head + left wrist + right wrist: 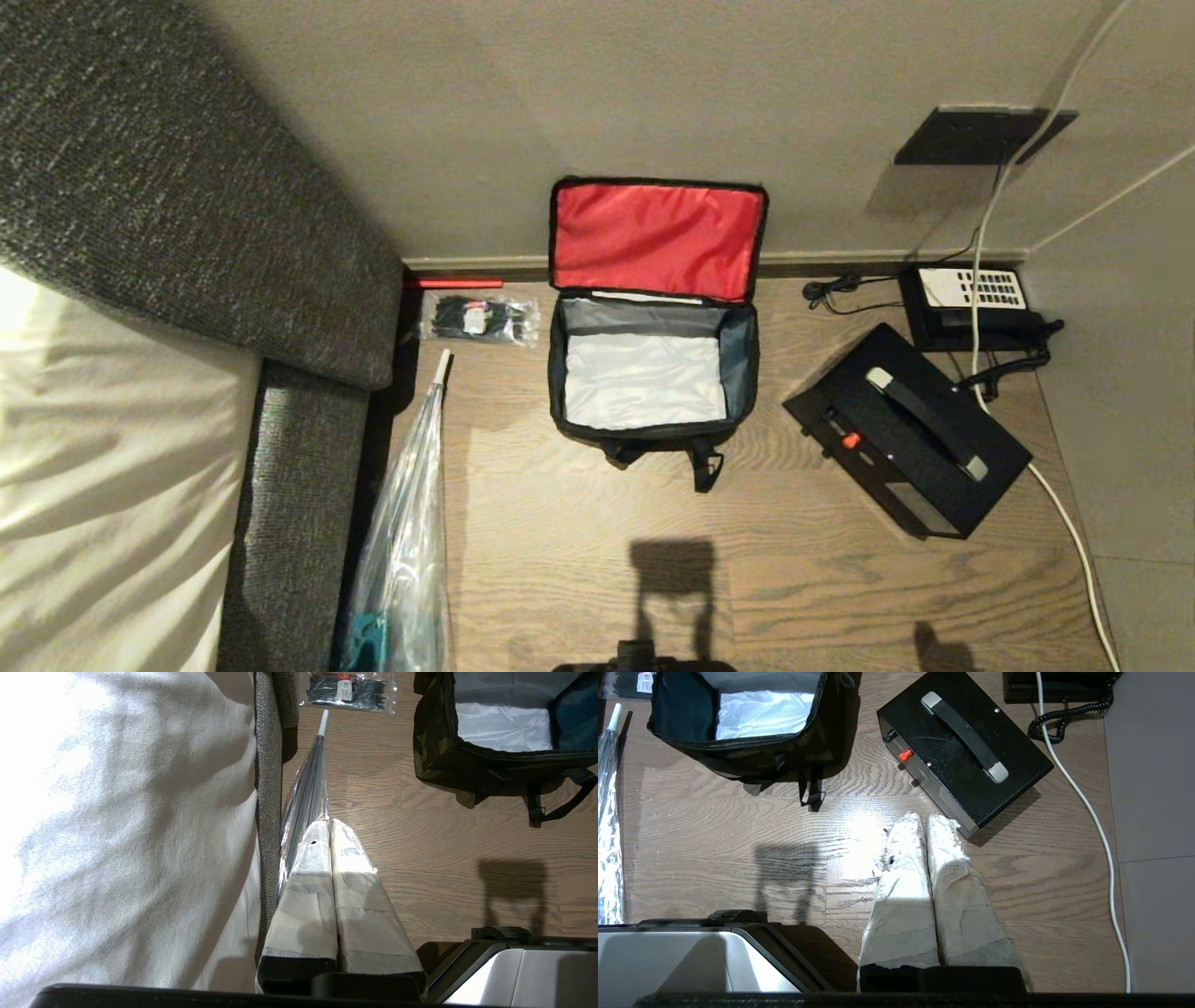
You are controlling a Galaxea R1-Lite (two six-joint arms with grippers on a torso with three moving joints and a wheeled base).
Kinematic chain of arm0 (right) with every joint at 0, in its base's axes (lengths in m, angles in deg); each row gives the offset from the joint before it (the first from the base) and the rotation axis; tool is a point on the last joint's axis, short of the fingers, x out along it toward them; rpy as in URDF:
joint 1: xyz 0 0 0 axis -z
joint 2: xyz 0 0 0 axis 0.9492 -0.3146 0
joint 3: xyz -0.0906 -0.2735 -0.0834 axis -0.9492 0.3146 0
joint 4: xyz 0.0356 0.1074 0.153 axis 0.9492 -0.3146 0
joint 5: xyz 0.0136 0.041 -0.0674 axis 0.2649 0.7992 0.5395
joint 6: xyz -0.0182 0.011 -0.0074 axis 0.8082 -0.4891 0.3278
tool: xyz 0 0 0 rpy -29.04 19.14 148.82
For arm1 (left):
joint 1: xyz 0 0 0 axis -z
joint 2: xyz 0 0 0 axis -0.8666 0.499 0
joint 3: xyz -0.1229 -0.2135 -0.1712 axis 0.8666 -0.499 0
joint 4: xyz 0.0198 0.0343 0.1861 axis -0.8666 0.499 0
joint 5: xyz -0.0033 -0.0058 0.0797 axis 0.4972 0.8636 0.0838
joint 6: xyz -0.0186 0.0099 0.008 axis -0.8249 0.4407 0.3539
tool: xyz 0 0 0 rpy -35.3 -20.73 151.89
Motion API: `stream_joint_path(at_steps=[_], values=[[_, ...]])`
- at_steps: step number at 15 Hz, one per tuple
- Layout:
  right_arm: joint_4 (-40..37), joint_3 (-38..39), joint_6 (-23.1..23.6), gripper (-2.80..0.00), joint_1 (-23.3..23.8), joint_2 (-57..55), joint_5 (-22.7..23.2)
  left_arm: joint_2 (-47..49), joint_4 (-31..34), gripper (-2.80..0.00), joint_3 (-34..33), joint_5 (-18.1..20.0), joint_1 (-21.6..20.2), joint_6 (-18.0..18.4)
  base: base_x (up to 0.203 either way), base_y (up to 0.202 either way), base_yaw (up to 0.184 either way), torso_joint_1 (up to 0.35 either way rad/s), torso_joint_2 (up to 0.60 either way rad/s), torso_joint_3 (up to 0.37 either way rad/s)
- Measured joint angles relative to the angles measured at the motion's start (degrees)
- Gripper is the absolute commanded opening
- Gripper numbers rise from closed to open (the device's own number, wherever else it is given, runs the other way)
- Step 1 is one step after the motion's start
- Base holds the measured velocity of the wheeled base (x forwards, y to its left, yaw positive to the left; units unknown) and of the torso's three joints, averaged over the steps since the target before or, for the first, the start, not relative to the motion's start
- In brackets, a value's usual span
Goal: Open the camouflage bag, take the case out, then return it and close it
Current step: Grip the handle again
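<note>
The camouflage bag [651, 373] stands open on the wood floor against the wall, its red-lined lid [656, 238] leaning back and its silvery interior bare. To the bag's right lies the black case [907, 441], out of the bag, handle up, a red dot on its edge. In the wrist views the bag [504, 723] [738, 718] and case [964, 749] appear ahead of the grippers. My left gripper [328, 822] hangs shut and empty beside the bed. My right gripper [923, 816] hangs shut and empty just short of the case's corner. Neither arm shows in the head view.
A grey sofa-bed with white bedding [112, 448] fills the left. A clear-wrapped umbrella [411, 523] and a packet of black cable ties [479, 318] lie left of the bag. A black desk telephone [971, 303] and a white cable [1055, 504] sit right of the case.
</note>
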Motion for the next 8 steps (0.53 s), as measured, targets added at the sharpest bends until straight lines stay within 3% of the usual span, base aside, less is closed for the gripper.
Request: stream_joint_path(at_steps=[8], values=[[0.0,0.0,0.0,-2.8,0.0,0.0,0.0,0.0,0.0,-2.8,0.0,0.0,0.0,0.0,0.0,0.0,0.0,0.0,0.0,0.0]])
